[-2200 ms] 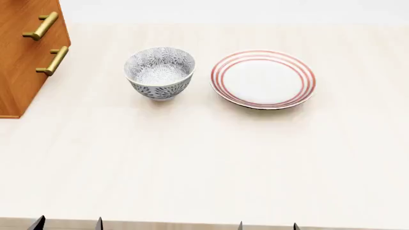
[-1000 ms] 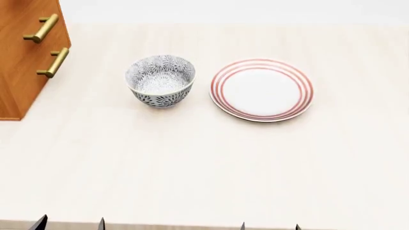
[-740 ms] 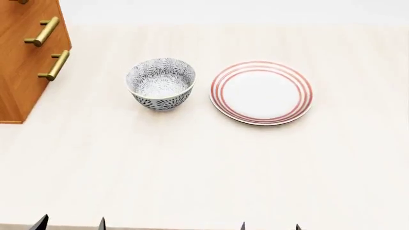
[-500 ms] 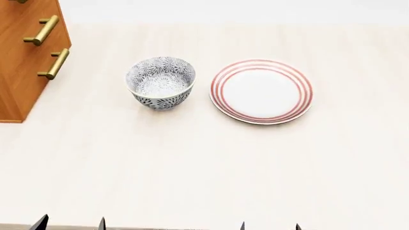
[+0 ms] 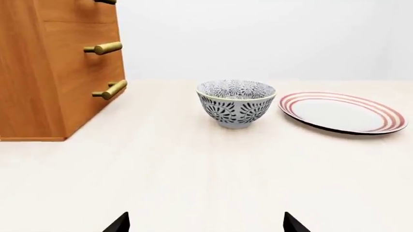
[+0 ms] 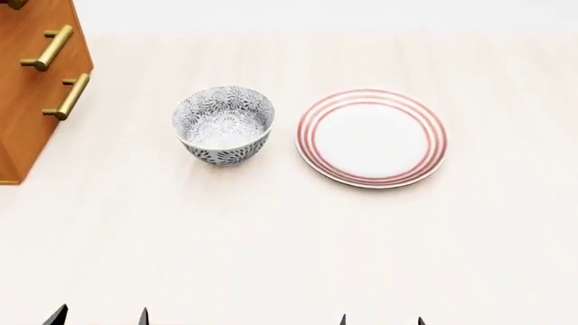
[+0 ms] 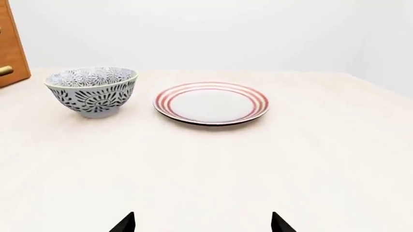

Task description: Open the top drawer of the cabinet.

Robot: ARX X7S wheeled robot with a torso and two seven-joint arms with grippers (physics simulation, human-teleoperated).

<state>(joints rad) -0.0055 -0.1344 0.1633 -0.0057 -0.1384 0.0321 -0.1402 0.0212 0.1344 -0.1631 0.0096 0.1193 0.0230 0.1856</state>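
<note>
Both pincers, left pincer (image 5: 205,223) and right pincer (image 7: 202,222), hang released over the surface (image 6: 298,244) (cabinet (image 6: 27,101) at ten o'clock, drawers shut).

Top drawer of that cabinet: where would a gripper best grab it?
Probably its brass bar handle, barely in view above two others on the cabinet front. The bar stands off the wood, so approach from the front, jaws closing across it.

A bare simulated tabletop scene: a pale wood surface (image 6: 289,244) holds a patterned bowl (image 6: 223,124), a red-striped plate (image 6: 371,137) and a wooden cabinet (image 5: 45,72) before blank white walls.
</note>
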